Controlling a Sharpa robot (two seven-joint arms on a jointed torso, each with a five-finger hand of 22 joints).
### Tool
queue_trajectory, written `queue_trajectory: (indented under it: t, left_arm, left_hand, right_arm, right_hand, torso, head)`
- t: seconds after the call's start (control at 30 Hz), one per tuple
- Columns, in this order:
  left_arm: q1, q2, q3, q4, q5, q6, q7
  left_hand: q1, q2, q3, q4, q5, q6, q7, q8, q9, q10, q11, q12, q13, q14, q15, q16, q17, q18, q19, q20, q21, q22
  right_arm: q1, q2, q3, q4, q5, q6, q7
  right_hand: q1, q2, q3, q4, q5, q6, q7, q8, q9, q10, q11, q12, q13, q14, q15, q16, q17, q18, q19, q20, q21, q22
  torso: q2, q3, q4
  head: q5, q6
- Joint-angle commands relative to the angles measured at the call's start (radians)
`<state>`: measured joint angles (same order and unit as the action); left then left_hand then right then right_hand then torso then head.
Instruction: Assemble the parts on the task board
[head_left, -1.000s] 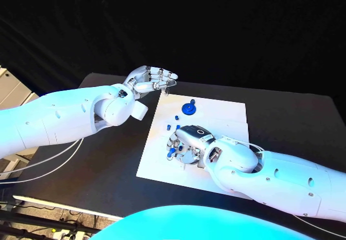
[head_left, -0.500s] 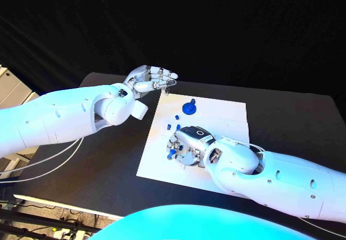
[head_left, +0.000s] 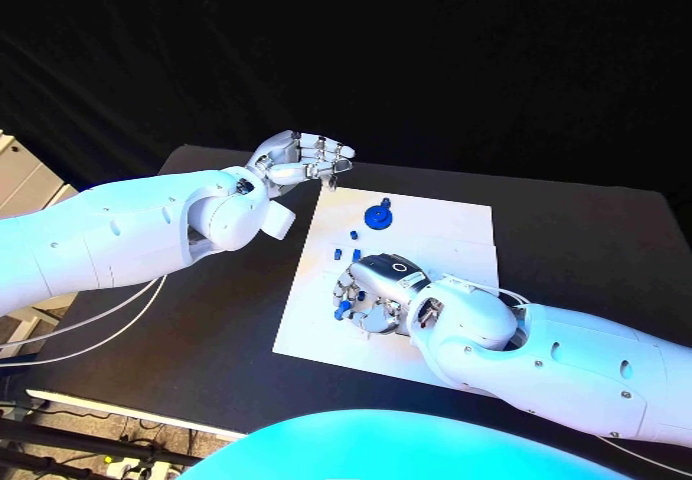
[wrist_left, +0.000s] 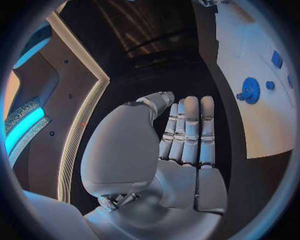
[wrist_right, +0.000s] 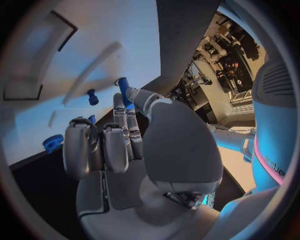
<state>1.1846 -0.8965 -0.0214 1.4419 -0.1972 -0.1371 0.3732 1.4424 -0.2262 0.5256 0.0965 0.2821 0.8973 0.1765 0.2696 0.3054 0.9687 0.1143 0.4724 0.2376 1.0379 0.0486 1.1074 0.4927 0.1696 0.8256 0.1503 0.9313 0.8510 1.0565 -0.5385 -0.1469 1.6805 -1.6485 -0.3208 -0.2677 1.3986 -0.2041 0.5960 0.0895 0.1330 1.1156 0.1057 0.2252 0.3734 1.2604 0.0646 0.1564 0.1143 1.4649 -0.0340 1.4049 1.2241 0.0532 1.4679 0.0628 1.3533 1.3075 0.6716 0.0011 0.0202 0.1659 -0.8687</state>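
Parts of the assembly, small and blue, lie on the white task board (head_left: 447, 225) in the middle of the black table (head_left: 577, 235): a blue gear (head_left: 378, 216) sits toward the board's far edge, small blue pegs (head_left: 351, 237) lie between it and the near cluster, and further blue pieces (head_left: 342, 297) sit directly under the right hand (head_left: 378, 290). The right hand is lowered over this near cluster, palm down, fingers curled toward the board; in the right wrist view one blue piece (wrist_right: 123, 87) stands at the fingertips (wrist_right: 119, 100), with its long axis roughly upright, but whether it is pinched or merely touched cannot be determined. The left hand (head_left: 300, 158) hovers off the board beyond its far left corner, holding nothing, fingers stretched out and only slightly bent; the left wrist view shows them close together (wrist_left: 190, 130), with the gear (wrist_left: 251, 90) off to one side of the hand. By judgement, the right hand is much the nearer to the pieces, which lie beneath its fingers, so the next move depends on it
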Motion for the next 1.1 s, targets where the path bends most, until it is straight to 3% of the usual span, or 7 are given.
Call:
queue_trajectory:
  t: [0.03, 0.67, 0.8, 0.9, 0.93, 1.03, 1.1]
  left_arm:
    - [0.000, 0.001, 0.001, 0.001, 0.006, 0.016, 0.005]
    - [0.000, -0.001, 0.001, 0.004, 0.006, 0.020, 0.002]
    - [0.000, -0.001, 0.001, 0.004, 0.006, 0.020, 0.002]
    - [0.000, -0.001, 0.001, 0.004, 0.006, 0.020, 0.002]
    - [0.000, -0.001, 0.001, 0.004, 0.006, 0.020, 0.002]
    - [0.000, -0.002, 0.001, 0.005, 0.006, 0.020, 0.002]
    - [0.000, -0.002, 0.001, 0.005, 0.006, 0.020, 0.002]
  left_hand:
    - [0.008, 0.002, 0.001, -0.005, 0.004, -0.002, 0.004, 0.001, -0.002, -0.006, 0.001, 0.004, -0.001, -0.005, -0.002, -0.004, -0.002, 0.013, 0.002, -0.001, -0.003, 0.001]
    - [0.008, 0.003, 0.001, -0.006, 0.004, -0.002, 0.004, 0.000, -0.002, -0.008, 0.002, 0.004, -0.002, -0.006, -0.002, -0.004, -0.002, 0.013, 0.001, 0.000, -0.002, 0.002]
    - [0.008, 0.003, 0.001, -0.006, 0.004, -0.002, 0.004, 0.000, -0.002, -0.008, 0.002, 0.004, -0.002, -0.006, -0.002, -0.004, -0.002, 0.013, 0.001, 0.000, -0.002, 0.002]
    - [0.008, 0.003, 0.001, -0.006, 0.004, -0.002, 0.004, 0.000, -0.002, -0.008, 0.002, 0.004, -0.002, -0.006, -0.002, -0.004, -0.002, 0.013, 0.001, 0.000, -0.002, 0.002]
    - [0.008, 0.003, 0.001, -0.006, 0.004, -0.002, 0.004, 0.000, -0.002, -0.008, 0.002, 0.004, -0.002, -0.006, -0.002, -0.004, -0.002, 0.013, 0.001, 0.000, -0.002, 0.002]
    - [0.008, 0.003, 0.001, -0.006, 0.004, -0.002, 0.004, 0.000, -0.002, -0.008, 0.002, 0.004, -0.002, -0.006, -0.002, -0.004, -0.002, 0.013, 0.001, 0.000, -0.002, 0.002]
    - [0.008, 0.003, 0.001, -0.006, 0.004, -0.002, 0.004, 0.000, -0.002, -0.008, 0.002, 0.004, -0.002, -0.006, -0.002, -0.004, -0.002, 0.013, 0.001, 0.000, -0.002, 0.002]
  right_arm:
    - [-0.002, 0.006, -0.001, -0.006, -0.019, 0.025, -0.009]
    - [-0.009, 0.024, -0.006, -0.019, -0.081, 0.041, -0.055]
    - [-0.009, 0.026, -0.007, -0.021, -0.069, 0.037, -0.037]
    - [-0.009, 0.025, -0.007, -0.022, -0.059, 0.025, -0.026]
    - [-0.009, 0.024, -0.007, -0.022, -0.057, 0.017, -0.023]
    - [-0.009, 0.020, -0.008, -0.020, -0.053, -0.013, -0.016]
    - [-0.009, 0.016, -0.008, -0.018, -0.052, -0.033, -0.013]
  right_hand:
    - [0.001, 0.011, 0.002, -0.007, 0.004, 0.006, 0.000, 0.004, 0.042, 0.035, -0.027, -0.001, 0.001, 0.042, -0.006, 0.004, 0.000, -0.013, 0.059, -0.005, -0.004, 0.190]
    - [-0.008, 0.005, 0.002, -0.013, 0.005, -0.002, 0.002, 0.003, 0.046, 0.032, -0.025, -0.008, 0.004, 0.041, -0.005, 0.001, -0.005, -0.012, 0.058, -0.004, -0.008, 0.189]
    - [-0.034, -0.017, -0.001, -0.011, 0.004, -0.027, 0.008, -0.009, 0.045, 0.017, -0.019, -0.023, 0.005, 0.039, 0.001, -0.001, -0.010, -0.010, 0.054, 0.000, -0.024, 0.185]
    - [-0.084, -0.067, -0.022, 0.004, 0.044, -0.096, 0.024, -0.050, 0.032, -0.066, 0.007, -0.068, -0.006, 0.035, 0.023, -0.006, -0.023, -0.001, 0.040, 0.015, -0.078, 0.169]
    - [-0.095, -0.080, -0.043, 0.004, 0.040, -0.133, 0.017, -0.071, 0.026, -0.101, 0.013, -0.078, -0.010, 0.028, 0.029, -0.017, -0.043, 0.004, 0.031, 0.020, -0.114, 0.158]
    - [-0.095, -0.074, -0.124, 0.003, 0.022, -0.173, 0.013, -0.095, 0.020, -0.159, 0.022, -0.072, -0.011, 0.010, 0.035, -0.038, -0.085, 0.017, 0.013, 0.031, -0.188, 0.133]
    - [-0.062, -0.049, -0.219, 0.017, 0.018, -0.186, 0.004, -0.107, 0.017, -0.199, 0.026, -0.037, -0.004, 0.005, 0.039, -0.040, -0.095, 0.020, 0.011, 0.037, -0.207, 0.125]
  torso:
    - [0.000, -0.0004, -0.0002]
    - [0.000, -0.0006, 0.0006]
    - [0.000, -0.0005, -0.0002]
    - [0.000, -0.0005, -0.0004]
    - [0.000, -0.0005, -0.0004]
    - [-0.001, -0.0005, -0.0008]
    - [-0.001, -0.0003, -0.0008]
  head:
    - [-0.002, 0.002]
    - [-0.004, 0.004]
    - [-0.004, 0.004]
    - [-0.003, 0.004]
    - [-0.003, 0.004]
    - [-0.004, 0.006]
    - [-0.004, 0.007]
